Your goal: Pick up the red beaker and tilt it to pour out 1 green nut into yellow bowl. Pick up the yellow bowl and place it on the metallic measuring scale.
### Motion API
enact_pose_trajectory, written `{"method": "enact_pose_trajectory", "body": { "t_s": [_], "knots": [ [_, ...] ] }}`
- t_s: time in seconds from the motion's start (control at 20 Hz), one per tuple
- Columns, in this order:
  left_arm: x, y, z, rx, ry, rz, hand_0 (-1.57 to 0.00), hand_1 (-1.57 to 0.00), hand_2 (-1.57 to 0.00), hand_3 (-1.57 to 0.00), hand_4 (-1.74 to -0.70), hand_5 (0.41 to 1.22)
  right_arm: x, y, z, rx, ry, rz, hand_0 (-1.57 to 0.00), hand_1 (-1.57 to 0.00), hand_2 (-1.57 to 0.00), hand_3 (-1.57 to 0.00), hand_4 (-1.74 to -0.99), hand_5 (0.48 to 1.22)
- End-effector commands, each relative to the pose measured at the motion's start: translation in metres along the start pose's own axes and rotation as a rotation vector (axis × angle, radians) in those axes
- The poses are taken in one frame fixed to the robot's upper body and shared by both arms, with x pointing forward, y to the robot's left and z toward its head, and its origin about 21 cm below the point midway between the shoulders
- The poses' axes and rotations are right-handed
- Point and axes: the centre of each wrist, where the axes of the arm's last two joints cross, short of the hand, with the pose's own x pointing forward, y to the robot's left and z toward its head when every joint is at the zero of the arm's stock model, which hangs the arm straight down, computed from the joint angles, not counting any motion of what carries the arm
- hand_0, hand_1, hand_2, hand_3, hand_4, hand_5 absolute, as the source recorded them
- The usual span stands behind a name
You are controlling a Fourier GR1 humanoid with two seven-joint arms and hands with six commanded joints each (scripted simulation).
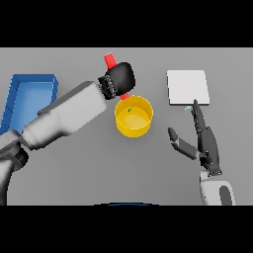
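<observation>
Down at the bottom right we've got the right hand [206,143], which sits closest to us. Its fingers are stretched out straight and the thumb is splayed off toward the middle of the table, so it's wide open and holding nothing. The tip of its longest finger reaches up to the near edge of the metallic measuring scale [187,87], a pale square plate lying flat on the grey table [74,173] at the upper right.

Over on the other side, our left arm comes in from the lower left and runs diagonally up toward the centre. The left hand [118,77] is curled tight around the red beaker [110,60]. We can see the beaker's red end sticking out above the hand toward the upper left, and a bit more red peeking out below the hand, right over the far rim of the yellow bowl [134,118]. So the beaker is tilted, with its lower end aimed into the bowl.

That bowl stands upright on the table between the two hands, just beside the left one and clearly apart from the scale. Inside it we can spot one small green nut [130,109] near the back wall.

Far left there's a blue bin [20,96], partly hidden behind the arm.
</observation>
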Motion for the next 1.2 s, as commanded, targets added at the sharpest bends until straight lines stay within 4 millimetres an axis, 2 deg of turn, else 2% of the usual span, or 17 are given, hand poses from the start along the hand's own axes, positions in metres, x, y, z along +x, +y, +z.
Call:
{"method": "enact_pose_trajectory", "body": {
  "t_s": [0.0, 0.15, 0.25, 0.5, 0.55, 0.7, 0.8, 0.9, 1.0, 1.05, 1.15],
  "knots": [
    [0.000, -0.001, -0.001, -0.004, 0.003, -0.043, -1.57, -1.57, -1.57, -1.56, -1.74, 1.221, 0.000, 0.004, 0.002, 0.001, 0.003, 0.001, 0.00, 0.00, 0.00, 0.00, -1.130, 0.565],
    [0.003, 0.002, -0.005, 0.001, -0.018, -0.146, -1.57, -1.57, -1.57, -1.57, -1.73, 1.221, -0.001, 0.001, 0.001, 0.004, -0.002, 0.021, 0.00, 0.00, 0.00, 0.00, -1.136, 0.578],
    [0.007, 0.007, -0.008, -0.010, -0.012, -0.203, -1.57, -1.57, -1.57, -1.57, -1.73, 1.221, -0.002, 0.005, 0.007, 0.008, -0.015, 0.002, 0.00, 0.00, 0.00, 0.00, -1.135, 0.580],
    [-0.002, 0.041, -0.007, 0.013, -0.009, -0.370, -1.57, -1.57, -1.57, -1.57, -1.73, 1.221, 0.002, 0.003, 0.006, -0.010, -0.004, 0.018, 0.00, 0.00, 0.00, 0.00, -1.138, 0.572],
    [-0.017, 0.057, -0.002, 0.015, 0.011, -0.404, -1.57, -1.57, -1.57, -1.57, -1.73, 1.221, 0.003, 0.002, 0.007, -0.004, -0.018, 0.012, 0.00, 0.00, 0.00, 0.00, -1.137, 0.568],
    [-0.066, 0.083, 0.019, 0.029, 0.113, -0.408, -1.57, -1.57, -1.57, -1.57, -1.73, 1.221, 0.004, 0.003, 0.003, -0.010, -0.012, 0.026, 0.00, 0.00, 0.00, 0.00, -1.133, 0.557],
    [-0.098, 0.086, 0.031, 0.062, 0.208, -0.347, -1.57, -1.57, -1.57, -1.57, -1.72, 1.221, 0.005, 0.006, 0.003, 0.001, -0.029, 0.012, 0.00, 0.00, 0.00, 0.00, -1.131, 0.553],
    [-0.137, 0.094, 0.054, 0.088, 0.320, -0.231, -1.57, -1.57, -1.57, -1.57, -1.72, 1.221, 0.007, 0.005, 0.000, 0.006, -0.031, 0.002, 0.00, 0.00, 0.00, 0.00, -1.117, 0.554],
    [-0.172, 0.089, 0.075, 0.087, 0.445, -0.016, -1.57, -1.57, -1.57, -1.57, -1.73, 1.221, 0.002, 0.006, -0.001, 0.025, -0.030, -0.004, 0.00, 0.00, 0.00, 0.00, -1.104, 0.563],
    [-0.191, 0.082, 0.089, 0.103, 0.504, 0.164, -1.57, -1.57, -1.57, -1.52, -1.73, 1.221, 0.001, 0.005, -0.003, 0.034, -0.039, -0.010, 0.00, 0.00, 0.00, 0.00, -1.102, 0.572],
    [-0.223, 0.049, 0.114, 0.140, 0.590, 0.477, -1.57, -1.57, -1.57, -1.51, -1.73, 1.221, 0.002, 0.009, -0.005, 0.044, -0.043, -0.014, 0.00, 0.00, 0.00, 0.00, -1.105, 0.578]
  ]
}}
